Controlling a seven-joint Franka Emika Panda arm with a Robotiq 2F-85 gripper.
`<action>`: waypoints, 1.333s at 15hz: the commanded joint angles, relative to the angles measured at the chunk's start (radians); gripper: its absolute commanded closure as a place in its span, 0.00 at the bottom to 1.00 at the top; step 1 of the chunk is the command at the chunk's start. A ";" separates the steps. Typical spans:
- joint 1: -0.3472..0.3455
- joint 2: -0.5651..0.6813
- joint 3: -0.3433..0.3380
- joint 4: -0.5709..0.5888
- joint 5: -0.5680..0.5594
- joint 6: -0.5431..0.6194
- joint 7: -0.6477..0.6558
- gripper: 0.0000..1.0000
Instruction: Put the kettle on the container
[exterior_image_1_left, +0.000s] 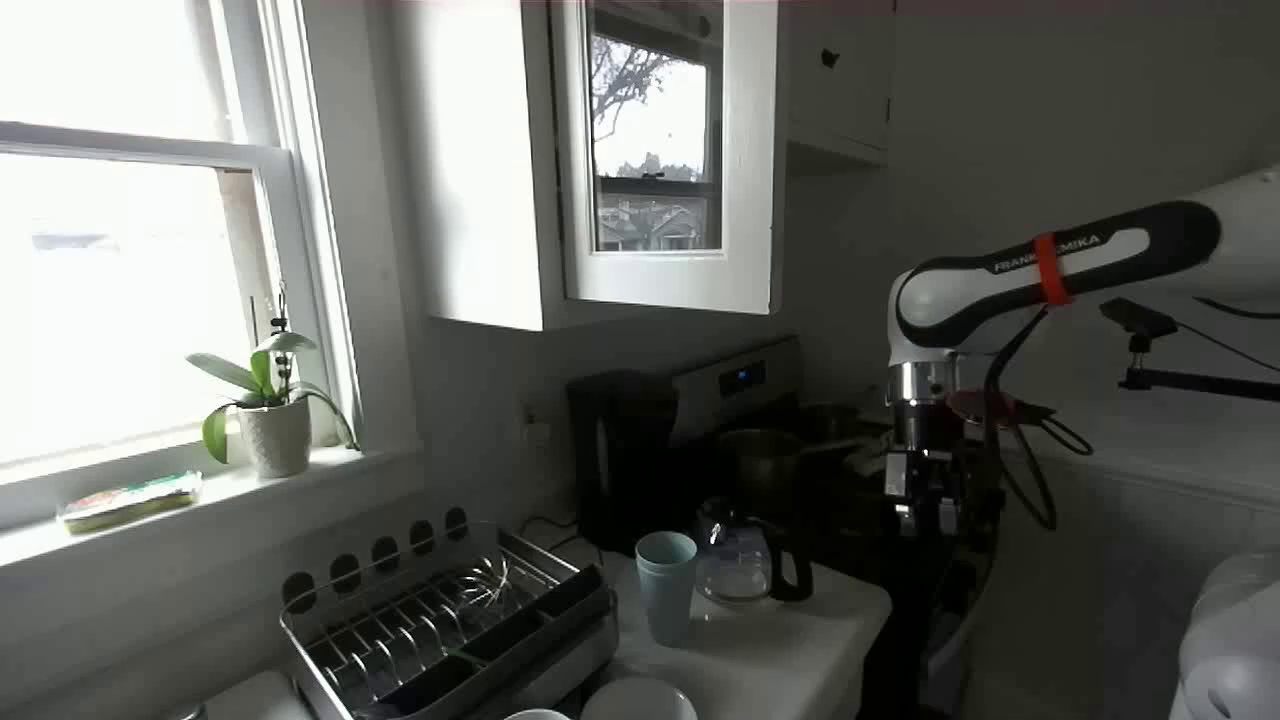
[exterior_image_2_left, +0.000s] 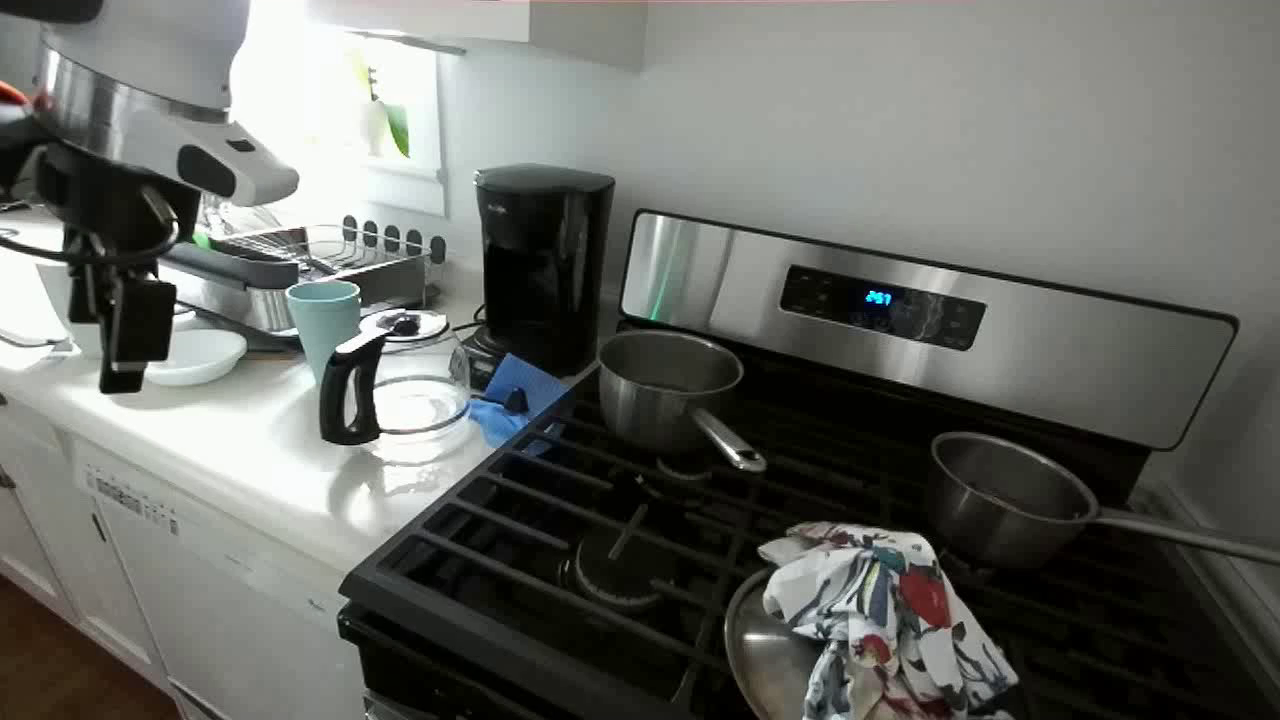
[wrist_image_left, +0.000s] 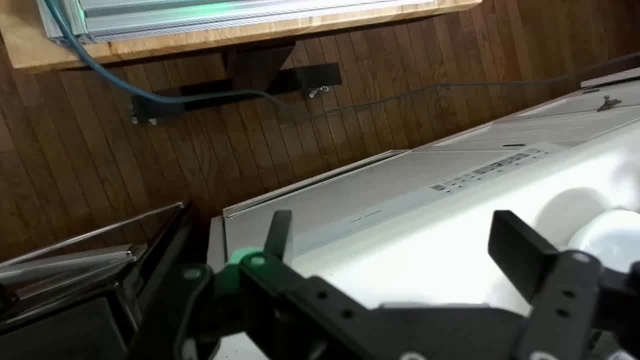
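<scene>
The kettle (exterior_image_2_left: 405, 388) is found upright on the surface (exterior_image_2_left: 240, 440), just beside the cup (exterior_image_2_left: 324, 325); the jaws are spread wide, positioned apart from both.

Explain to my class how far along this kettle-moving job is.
Done: nothing visible yet. In hand: nothing, as the gripper is open and empty. Left: grasping, lifting and placing the glass kettle standing on the counter beside the cup; which thing is the container, I can't tell.

The round, clear glass kettle (exterior_image_2_left: 425, 395) is smooth and shiny, with a curved black plastic handle (exterior_image_2_left: 364, 378). The tall blue-green plastic cup (exterior_image_2_left: 322, 330) looks dull. The flat white tabletop (exterior_image_2_left: 260, 440) shines.
</scene>
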 joint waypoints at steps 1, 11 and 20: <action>-0.029 0.005 0.025 0.003 0.012 -0.004 -0.014 0.00; -0.018 0.049 0.066 0.018 -0.044 0.090 -0.019 0.00; 0.052 0.142 0.160 -0.020 -0.164 0.505 -0.159 0.00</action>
